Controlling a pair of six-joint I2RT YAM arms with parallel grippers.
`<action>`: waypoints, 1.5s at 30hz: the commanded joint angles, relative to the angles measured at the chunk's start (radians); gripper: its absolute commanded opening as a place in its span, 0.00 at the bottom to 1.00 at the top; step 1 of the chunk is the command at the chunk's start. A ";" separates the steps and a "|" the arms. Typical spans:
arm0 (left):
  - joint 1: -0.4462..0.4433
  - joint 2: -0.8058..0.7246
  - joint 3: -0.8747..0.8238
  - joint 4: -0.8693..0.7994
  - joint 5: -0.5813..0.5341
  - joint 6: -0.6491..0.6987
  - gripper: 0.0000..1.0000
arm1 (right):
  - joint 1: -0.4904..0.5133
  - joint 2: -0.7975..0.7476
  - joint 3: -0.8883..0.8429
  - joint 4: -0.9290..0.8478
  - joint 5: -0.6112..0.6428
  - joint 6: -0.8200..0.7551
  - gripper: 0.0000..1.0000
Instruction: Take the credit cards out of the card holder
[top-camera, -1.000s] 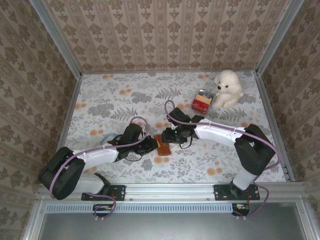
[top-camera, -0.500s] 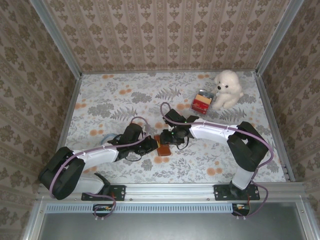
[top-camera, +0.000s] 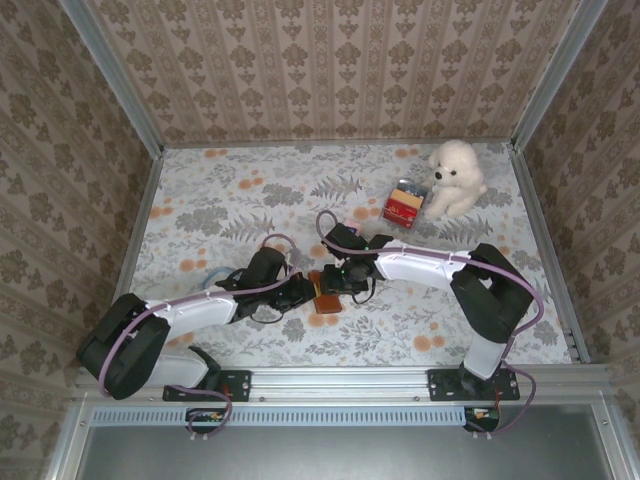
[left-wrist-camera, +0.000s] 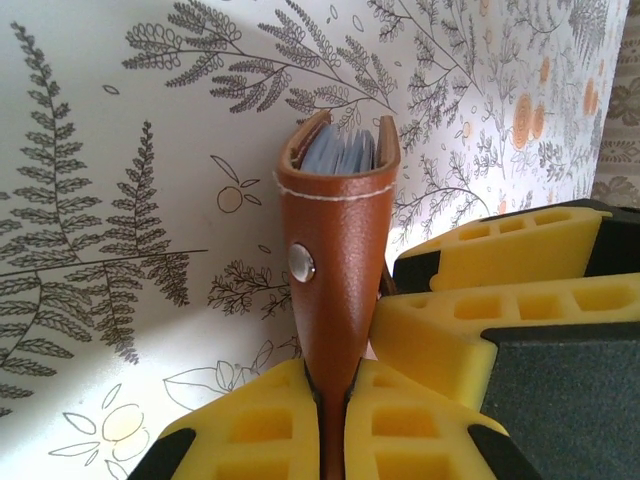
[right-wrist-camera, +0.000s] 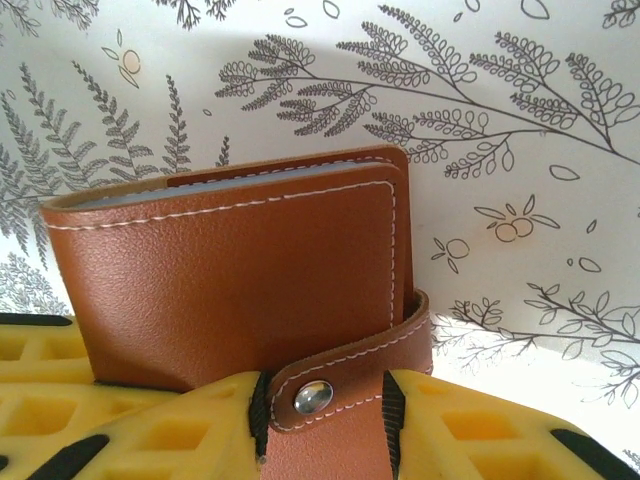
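Note:
The brown leather card holder (top-camera: 326, 296) stands on edge on the floral cloth between both arms. My left gripper (left-wrist-camera: 333, 400) is shut on its lower end, yellow pads pressed on both faces. Pale blue card edges (left-wrist-camera: 340, 152) show in the holder's open top. The holder's snap strap (right-wrist-camera: 345, 385) wraps round its side, still fastened at the silver snap (right-wrist-camera: 313, 397). My right gripper (right-wrist-camera: 325, 420) is part open, its pads on either side of that snap. From above, the right gripper (top-camera: 342, 282) meets the holder from the right and the left gripper (top-camera: 306, 292) from the left.
A white plush dog (top-camera: 455, 178) and a small red box (top-camera: 404, 207) sit at the back right of the table. Patterned walls enclose the table on three sides. Floral cloth (top-camera: 230, 190) stretches bare to the back left.
My right gripper has come down at the card holder, and its jaws have narrowed around the snap. The left gripper and the holder have stayed put.

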 joint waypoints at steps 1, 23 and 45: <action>-0.002 -0.011 0.031 -0.040 -0.025 0.019 0.00 | -0.004 -0.006 -0.027 -0.106 0.125 0.012 0.37; 0.005 -0.009 0.027 -0.058 -0.019 0.014 0.00 | -0.006 -0.043 -0.041 -0.027 0.119 0.039 0.32; 0.178 -0.160 0.140 -0.381 -0.096 0.233 0.98 | -0.019 -0.254 -0.059 -0.040 0.153 -0.048 0.06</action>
